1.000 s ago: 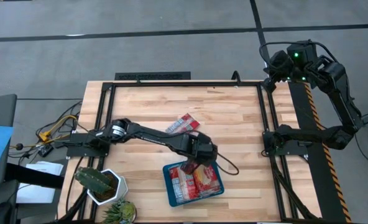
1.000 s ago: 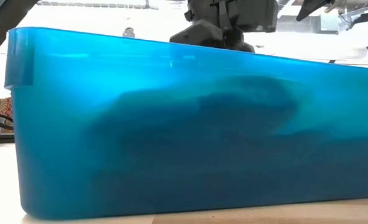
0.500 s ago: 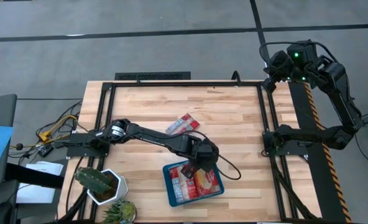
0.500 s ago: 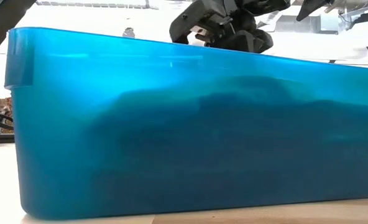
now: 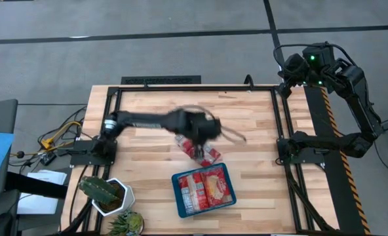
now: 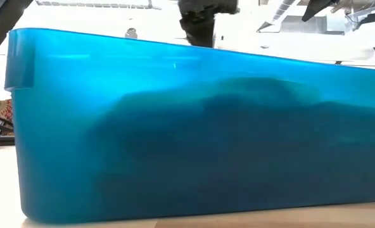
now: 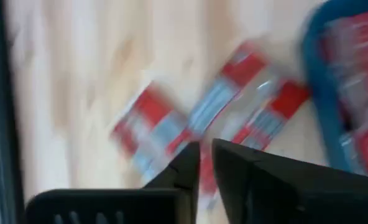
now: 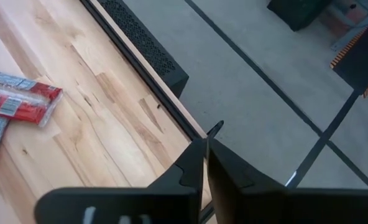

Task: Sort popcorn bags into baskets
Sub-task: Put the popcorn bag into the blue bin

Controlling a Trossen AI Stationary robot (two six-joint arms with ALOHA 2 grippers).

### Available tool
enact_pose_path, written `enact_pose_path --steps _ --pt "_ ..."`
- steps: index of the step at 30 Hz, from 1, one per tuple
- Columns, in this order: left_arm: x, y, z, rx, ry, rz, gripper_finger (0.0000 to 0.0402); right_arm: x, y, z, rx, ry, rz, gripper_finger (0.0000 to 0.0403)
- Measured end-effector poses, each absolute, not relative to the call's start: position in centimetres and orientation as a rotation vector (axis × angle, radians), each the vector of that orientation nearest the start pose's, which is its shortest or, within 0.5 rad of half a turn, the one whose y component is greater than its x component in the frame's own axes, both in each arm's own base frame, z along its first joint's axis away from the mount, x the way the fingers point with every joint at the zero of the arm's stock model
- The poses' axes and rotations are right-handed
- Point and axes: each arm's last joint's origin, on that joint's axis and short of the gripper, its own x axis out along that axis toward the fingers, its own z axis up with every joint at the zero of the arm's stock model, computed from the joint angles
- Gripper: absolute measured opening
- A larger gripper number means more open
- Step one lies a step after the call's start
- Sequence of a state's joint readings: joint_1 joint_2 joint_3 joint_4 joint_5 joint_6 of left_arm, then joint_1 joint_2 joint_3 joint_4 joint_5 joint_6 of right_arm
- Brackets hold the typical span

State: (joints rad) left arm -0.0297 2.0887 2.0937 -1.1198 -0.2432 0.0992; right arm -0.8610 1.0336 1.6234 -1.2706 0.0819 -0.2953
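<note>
Now left gripper (image 5: 204,128) sits mid-tabletop, blurred – fingers nearly together in its wrist view, nothing between them. Loose popcorn bags (image 5: 198,148) lie just below it, near the tabletop centre. Teal basket (image 5: 177,178) near the front edge holds more bags (image 5: 206,189). Right gripper (image 5: 287,65) waits at the far right corner – fingers closed, empty.

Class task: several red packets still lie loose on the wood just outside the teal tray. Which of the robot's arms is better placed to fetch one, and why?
The left. Its gripper is directly above the loose popcorn bags, right beside the teal tray. The right gripper waits at the table's far right corner, away from every packet.
</note>
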Motion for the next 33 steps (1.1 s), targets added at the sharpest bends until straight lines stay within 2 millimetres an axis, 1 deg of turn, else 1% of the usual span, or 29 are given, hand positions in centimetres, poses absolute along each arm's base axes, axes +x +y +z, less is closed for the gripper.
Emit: enact_pose_path --steps 2,4,6,8,10,11,14,16,19,22,25,28,30,31,33 --pt "42.4 1.5 31.9 0.168 1.153 0.209 0.0056 8.3 -10.1 45.6 0.000 0.773 -0.803 0.0050" --pt "41.5 3.3 32.7 0.115 1.165 0.266 0.0087 8.2 -10.2 45.7 -0.009 0.773 -0.809 0.0058" --pt "41.1 4.7 32.7 0.074 1.177 0.314 0.0126 8.1 -10.3 45.7 -0.018 0.776 -0.815 0.0068" --pt "41.0 5.6 32.4 0.050 1.199 0.333 0.0172 8.0 -10.5 45.7 -0.030 0.781 -0.822 0.0081" --pt "41.0 6.1 31.5 0.051 1.213 0.339 0.0224 7.8 -10.6 45.7 -0.037 0.787 -0.832 0.0097" --pt "41.1 6.3 30.7 0.050 1.217 0.343 0.0250 7.7 -10.6 45.7 -0.041 0.790 -0.835 0.0104" --pt "41.6 6.5 27.7 0.020 1.226 0.364 0.0317 7.7 -10.6 45.7 -0.042 0.789 -0.837 0.0127" --pt "42.1 6.6 25.8 -0.002 1.179 0.388 0.0346 7.7 -10.6 45.7 -0.044 0.787 -0.836 0.0141" --pt "42.3 6.9 23.4 -0.055 1.130 0.424 0.0365 7.7 -10.6 45.8 -0.044 0.786 -0.833 0.0157" --pt "42.4 7.0 21.9 -0.095 1.092 0.453 0.0367 7.7 -10.6 45.7 -0.044 0.788 -0.832 0.0168" --pt "42.3 6.8 21.3 -0.081 1.085 0.480 0.0363 7.8 -10.7 45.8 -0.047 0.782 -0.834 0.0173" --pt "43.1 6.5 20.9 -0.036 1.036 0.510 0.0362 7.7 -10.8 45.8 -0.044 0.782 -0.844 0.0172" --pt "43.4 6.3 20.2 -0.020 1.042 0.503 0.0362 7.6 -10.8 45.8 -0.040 0.783 -0.853 0.0169" --pt "43.8 6.1 20.0 -0.027 1.024 0.489 0.0362 7.5 -10.8 45.8 -0.039 0.783 -0.855 0.0167" --pt "43.8 5.7 19.8 -0.038 1.037 0.479 0.0361 7.5 -10.9 45.8 -0.037 0.783 -0.858 0.0164"
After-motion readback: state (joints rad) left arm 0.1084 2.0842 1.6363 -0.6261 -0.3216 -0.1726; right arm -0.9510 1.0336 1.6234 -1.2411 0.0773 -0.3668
